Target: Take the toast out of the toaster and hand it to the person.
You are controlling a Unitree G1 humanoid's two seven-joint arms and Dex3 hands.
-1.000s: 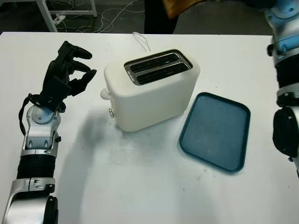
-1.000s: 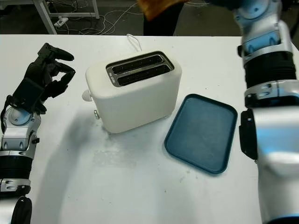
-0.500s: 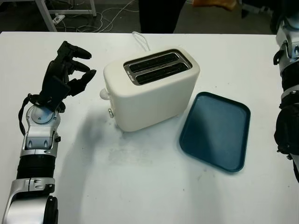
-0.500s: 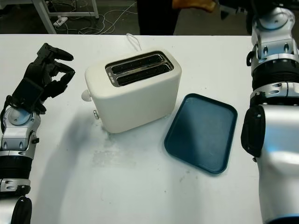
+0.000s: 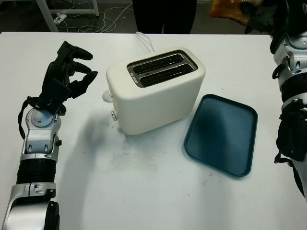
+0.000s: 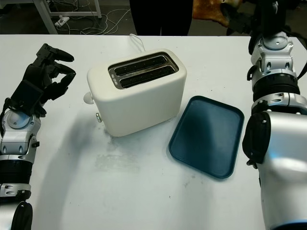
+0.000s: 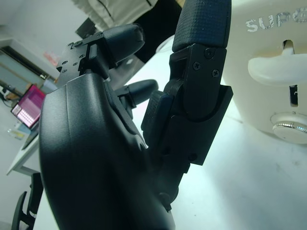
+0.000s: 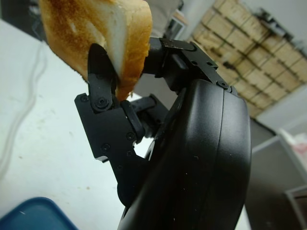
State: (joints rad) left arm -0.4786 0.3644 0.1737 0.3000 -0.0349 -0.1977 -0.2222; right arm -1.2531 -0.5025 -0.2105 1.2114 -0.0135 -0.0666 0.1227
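Right hand [image 6: 242, 17]: raised past the far edge of the table at the far right, fingers pinched on the toast [image 8: 93, 36]. Wrist view shows one black finger [image 8: 102, 79] pressed against the browned face of the slice, with the crust edge standing above the hand. From the head camera the toast sits at the top of the scene, beyond the table edge and well apart from the toaster.

Table [image 5: 144, 191]: white, and it carries everything below.

Toaster [image 5: 156, 91]: cream, near the table's centre, standing upright and turned at a slight angle. Both slots [image 5: 162, 68] are dark, and no bread shows above them. Its lever knob [image 7: 283, 64] and a small round dial [image 7: 290, 127] face the left hand. A white cord [image 5: 145, 40] runs from its back toward the far edge.

Tray [image 5: 221, 134]: dark blue, flat on the table just to the right of the toaster, not touching it, nothing on it.

Left hand [image 5: 64, 74]: over the table to the left of the toaster, near its lever side, fingers curled inward and holding nothing. No contact with the toaster.

Person [image 5: 164, 14]: dark clothing visible at the far edge behind the toaster.
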